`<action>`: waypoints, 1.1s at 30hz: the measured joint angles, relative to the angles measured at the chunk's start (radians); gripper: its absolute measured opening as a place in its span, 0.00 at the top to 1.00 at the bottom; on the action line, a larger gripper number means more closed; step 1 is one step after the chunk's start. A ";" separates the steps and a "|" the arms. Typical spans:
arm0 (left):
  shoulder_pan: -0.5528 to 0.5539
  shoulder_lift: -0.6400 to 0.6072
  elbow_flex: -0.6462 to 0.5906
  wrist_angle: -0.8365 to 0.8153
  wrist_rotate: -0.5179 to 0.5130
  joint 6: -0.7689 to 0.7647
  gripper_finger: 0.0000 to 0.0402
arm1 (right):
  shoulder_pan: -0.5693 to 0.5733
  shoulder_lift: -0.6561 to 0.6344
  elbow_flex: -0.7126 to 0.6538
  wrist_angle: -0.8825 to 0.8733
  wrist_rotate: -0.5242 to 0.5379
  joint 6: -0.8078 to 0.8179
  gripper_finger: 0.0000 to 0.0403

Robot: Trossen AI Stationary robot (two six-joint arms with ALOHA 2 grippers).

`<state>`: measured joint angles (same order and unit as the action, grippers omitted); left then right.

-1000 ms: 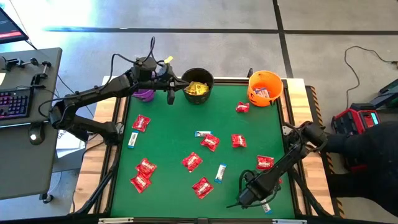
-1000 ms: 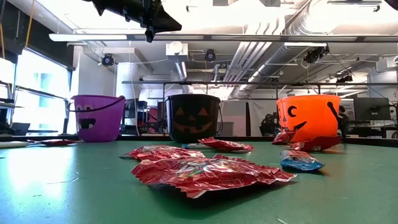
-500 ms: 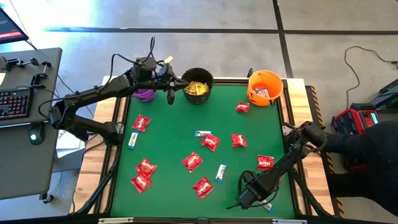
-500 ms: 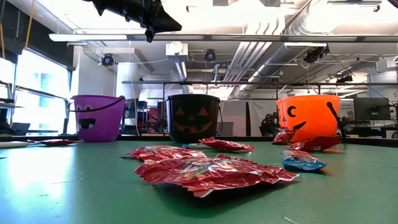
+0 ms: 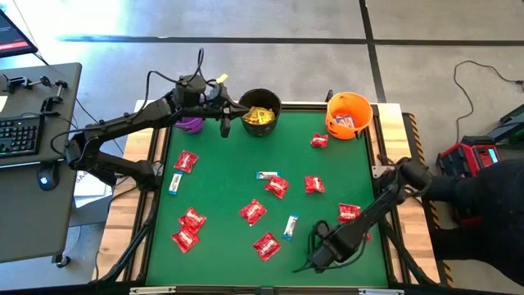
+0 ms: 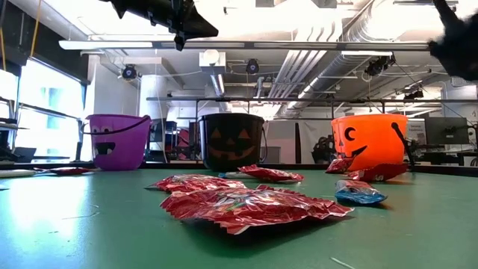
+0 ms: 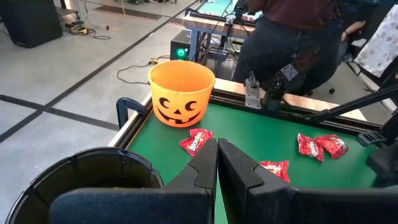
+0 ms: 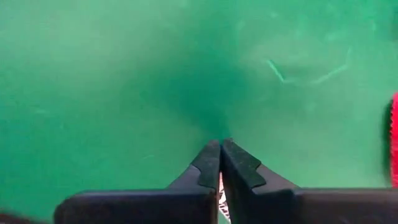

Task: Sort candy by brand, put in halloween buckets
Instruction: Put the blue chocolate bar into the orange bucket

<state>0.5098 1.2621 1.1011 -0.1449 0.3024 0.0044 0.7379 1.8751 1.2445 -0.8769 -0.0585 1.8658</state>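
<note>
Red candy packets [image 5: 252, 213] and white-and-blue bars [image 5: 291, 227] lie flat on the green mat [image 5: 221, 176]. At its far edge stand the halloween buckets: purple [image 5: 191, 124], partly under my left arm, black [image 5: 260, 112] holding yellow packets, and orange [image 5: 348, 115]. My left gripper [image 5: 223, 127] hovers shut and empty between the purple and black buckets, its fingers meeting in its wrist view [image 7: 217, 149]. My right gripper [image 5: 327, 250] hangs over the mat's near right part, shut [image 8: 220, 144] on a white candy wrapper. My right gripper pinches a thin white wrapper between its two fingers. Only a sliver of it [image 8: 221, 194] shows in the slit between them, so which part of the candy it has cannot be told. The fingers point down at the mat, and the candy is off the mat.
Red packets [image 5: 350, 214] [image 5: 266, 246] lie close to my right gripper. Bare mat runs along the near edge. A desk with a keyboard [image 5: 20, 135] stands left of the table, and a person works beyond the table's right side [image 7: 292, 37].
My right gripper has risen from the mat and shifted a little toward the table's left edge. The white-and-blue bar that lay beside it near the front edge no longer lies there. My right arm now shows at the low view's upper right.
</note>
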 joint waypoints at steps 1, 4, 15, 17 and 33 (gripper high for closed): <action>0.000 0.000 0.000 0.001 0.000 0.000 0.99 | -0.009 -0.008 0.005 -0.001 0.006 -0.011 1.00; 0.000 0.000 0.000 0.001 0.000 0.000 0.99 | -0.041 -0.030 0.015 -0.021 0.041 -0.056 1.00; 0.000 0.000 0.000 0.001 0.000 -0.002 0.99 | -0.189 -0.233 0.017 -0.195 0.216 -0.207 1.00; 0.000 0.000 0.000 0.001 0.000 -0.001 0.99 | -0.220 -0.286 0.017 -0.250 0.257 -0.228 1.00; 0.000 0.000 0.000 0.016 -0.033 -0.001 0.99 | -0.710 -0.656 0.017 -0.552 0.728 -0.484 1.00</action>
<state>0.5095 1.2621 1.1011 -0.1291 0.2689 0.0036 0.0276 1.2194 1.2613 -1.4292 0.6698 1.3817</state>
